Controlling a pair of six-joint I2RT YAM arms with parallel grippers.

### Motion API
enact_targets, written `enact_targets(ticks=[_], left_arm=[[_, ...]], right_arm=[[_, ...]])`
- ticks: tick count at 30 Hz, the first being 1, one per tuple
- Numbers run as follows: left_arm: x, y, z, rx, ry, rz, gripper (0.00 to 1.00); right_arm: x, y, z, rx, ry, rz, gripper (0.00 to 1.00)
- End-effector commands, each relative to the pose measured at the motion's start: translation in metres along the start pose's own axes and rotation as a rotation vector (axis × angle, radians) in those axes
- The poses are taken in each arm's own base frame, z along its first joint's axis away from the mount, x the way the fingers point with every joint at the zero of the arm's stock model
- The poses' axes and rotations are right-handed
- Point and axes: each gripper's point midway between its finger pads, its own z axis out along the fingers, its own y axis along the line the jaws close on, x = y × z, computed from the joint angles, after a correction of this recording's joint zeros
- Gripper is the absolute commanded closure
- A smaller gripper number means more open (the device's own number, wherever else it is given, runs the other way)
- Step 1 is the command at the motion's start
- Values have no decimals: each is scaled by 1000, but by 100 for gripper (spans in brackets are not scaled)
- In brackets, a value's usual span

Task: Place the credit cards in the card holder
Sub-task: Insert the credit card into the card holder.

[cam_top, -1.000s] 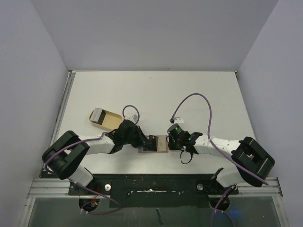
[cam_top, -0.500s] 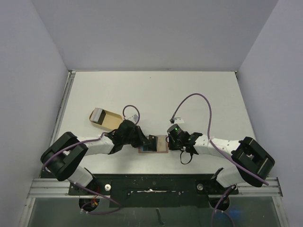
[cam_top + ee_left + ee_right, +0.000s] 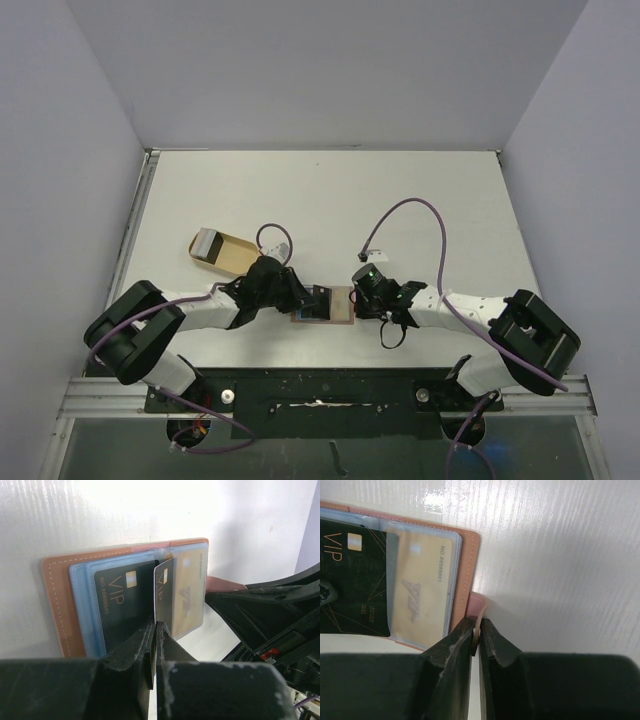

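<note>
"VIP" in pale capitals on the dark card (image 3: 117, 615) lying in the card holder (image 3: 55, 610); number line beside it too blurred to read. Same letters, smaller, on the upright card (image 3: 164, 597). "NO.8888801" along one edge of the gold card (image 3: 417, 592).

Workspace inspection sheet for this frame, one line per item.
Surface: white table, matte.
Job's things: card holder lies open; gold card and dark VIP card sleeved inside.
Clutter: tan case with grey-white cards, left of centre.
Grippers: left gripper shut on second dark card; right gripper shut on the holder's tab.
Cables: purple cables loop over both arms.
Surroundings: grey walls.
</note>
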Motion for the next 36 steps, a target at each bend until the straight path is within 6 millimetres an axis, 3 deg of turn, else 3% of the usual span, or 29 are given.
enact_targets(ticks=[1,11,16,22,29,36], left_arm=[[8,2,3,21,14,-24,100],[0,5,-4,-31,-6,66,100],[1,-2,-5,-3,4,79,100],[4,-6,-4,26,12,59,100],[5,-8,-3,40,21,54,100],[5,-9,-5,42,21,51,100]], right_arm=[[-2,20,-2,-77,-20,22,91],[-10,23,-12,-61,-29,45,85],[-24,37,-26,-119,-60,66,75],[-39,54,-38,-188,-98,88,73],[-36,56,-28,-187,-84,102,73],[-16,46,-8,-127,-14,92,74]])
